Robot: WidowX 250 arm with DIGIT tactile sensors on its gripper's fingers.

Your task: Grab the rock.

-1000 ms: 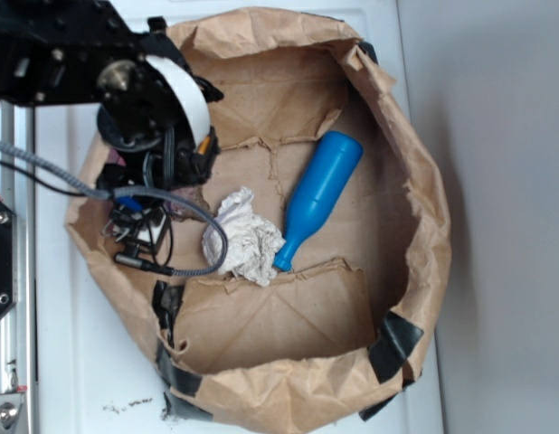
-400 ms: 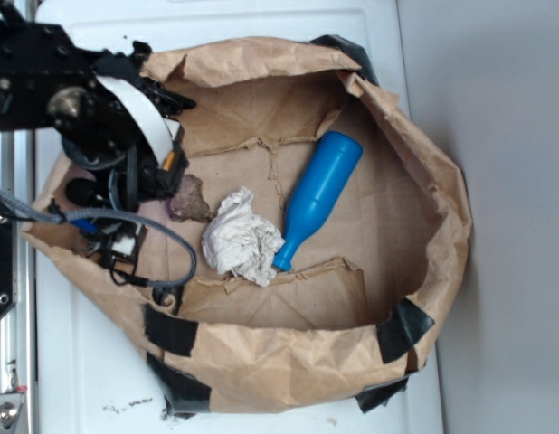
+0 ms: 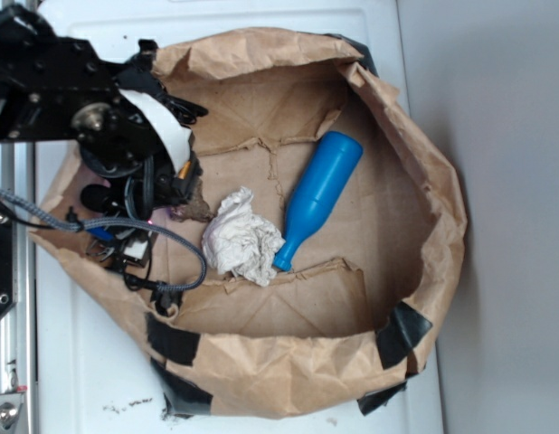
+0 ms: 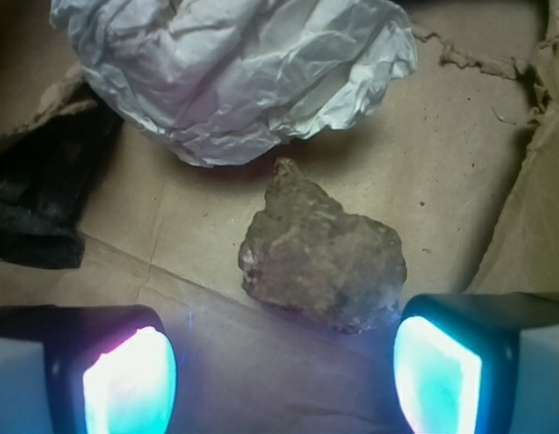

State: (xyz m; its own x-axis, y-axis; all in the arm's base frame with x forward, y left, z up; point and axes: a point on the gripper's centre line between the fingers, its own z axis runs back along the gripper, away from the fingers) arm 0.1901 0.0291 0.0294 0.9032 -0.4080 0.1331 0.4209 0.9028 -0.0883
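The rock (image 4: 323,256) is a rough brown-grey lump lying on the brown paper, just ahead of my gripper (image 4: 281,375) and nearer its right pad. Both glowing pads (image 4: 127,384) stand wide apart, so the gripper is open with nothing between them. In the exterior view the rock (image 3: 194,207) peeks out beside the black arm, and the gripper itself is hidden under the arm's body (image 3: 108,127). The crumpled white paper wad (image 4: 234,72) lies just beyond the rock.
A blue plastic bottle (image 3: 317,195) lies slanted to the right of the paper wad (image 3: 243,237). All sit inside a shallow brown paper bag (image 3: 415,163) with raised crumpled walls and black tape. Cables (image 3: 144,244) hang by the bag's left wall.
The arm swung left, baring the rock, then came back slightly right over it. The bag's left side shifted and its wall changed shape.
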